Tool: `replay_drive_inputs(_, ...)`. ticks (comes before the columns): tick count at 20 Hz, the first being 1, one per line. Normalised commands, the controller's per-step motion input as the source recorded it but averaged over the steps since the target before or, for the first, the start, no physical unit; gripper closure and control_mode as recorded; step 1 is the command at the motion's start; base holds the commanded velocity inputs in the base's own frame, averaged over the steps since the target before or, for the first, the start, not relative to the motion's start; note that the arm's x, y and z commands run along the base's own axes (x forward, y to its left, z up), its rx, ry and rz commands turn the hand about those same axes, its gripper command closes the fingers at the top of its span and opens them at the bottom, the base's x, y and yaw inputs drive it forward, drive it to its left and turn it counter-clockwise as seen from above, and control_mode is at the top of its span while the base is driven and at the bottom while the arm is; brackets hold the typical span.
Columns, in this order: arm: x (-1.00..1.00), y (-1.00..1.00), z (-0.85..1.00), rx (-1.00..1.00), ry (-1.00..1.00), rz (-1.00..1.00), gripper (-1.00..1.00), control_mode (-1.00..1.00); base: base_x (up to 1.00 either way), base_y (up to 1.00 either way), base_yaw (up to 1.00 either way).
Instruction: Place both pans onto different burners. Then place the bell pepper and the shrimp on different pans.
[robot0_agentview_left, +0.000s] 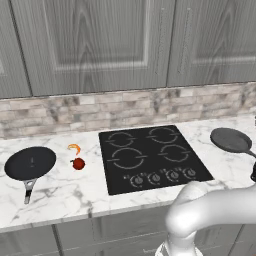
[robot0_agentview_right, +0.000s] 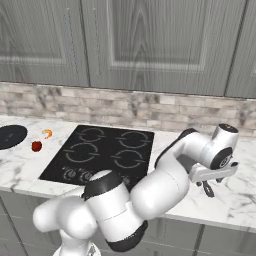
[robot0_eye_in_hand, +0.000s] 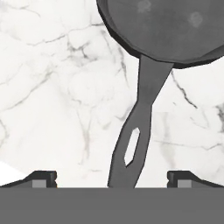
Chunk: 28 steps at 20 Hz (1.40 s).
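Kitchen scene: grey cabinet doors above a brick backsplash, and a white marble counter (robot0_agentview_left: 65, 192) carrying a flat black glass cooktop (robot0_agentview_left: 150, 155) with four burners (robot0_agentview_left: 127, 158) drawn as thin ring outlines; all four rings are bare. The black pan (robot0_agentview_left: 30, 163) lies on the counter to the left of the cooktop, handle toward the front edge. Between it and the cooktop sit the orange shrimp (robot0_agentview_left: 74, 148) and, just in front of it, the red bell pepper (robot0_agentview_left: 78, 163), close together but apart. The dark grey pan (robot0_agentview_left: 231, 139) rests on the counter to the right of the cooktop. In the hand view the tool (robot0_eye_in_hand: 112, 178) points down over this pan's slotted handle (robot0_eye_in_hand: 133, 146), its two tips spread wide apart, one on each side of the handle's end and touching nothing.

Handling, as judged: the pan is rigid and probably the heaviest item here; held by its thin, flat handle, the bowl would tend to droop and twist. A grip nearer the bowl, across the narrow width of the handle, should limit that. The smooth handle may slip. Pepper and shrimp look light and small.
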Motion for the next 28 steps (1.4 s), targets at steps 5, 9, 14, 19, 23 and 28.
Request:
replay_drive_inputs(5, 0.17, 0.05, -0.32, 0.0, 0.08, 0.0, -1.0, -1.0, 0.0, 0.0, 0.0)
replay_drive_inputs(9, 0.24, 0.0, -0.17, 0.0, 0.02, 0.0, -1.0, -1.0, 0.0, 0.0, 0.0)
replay_drive_inputs(14, 0.39, -0.01, -0.02, 0.01, 0.0, 0.0, -1.0, -1.0, 0.0, 0.0, 0.0)
replay_drive_inputs(19, 0.31, -0.13, -0.07, 0.05, 0.0, 0.0, -1.0, -1.0, 0.0, 0.0, 0.0)
replay_drive_inputs(23, 0.13, -0.18, -0.21, 0.06, 0.0, 0.0, -1.0, -1.0, 0.0, 0.0, 0.0)
replay_drive_inputs(28, 0.0, -0.17, -0.3, 0.06, 0.01, 0.01, -1.0, -1.0, 0.0, 0.0, 0.0)
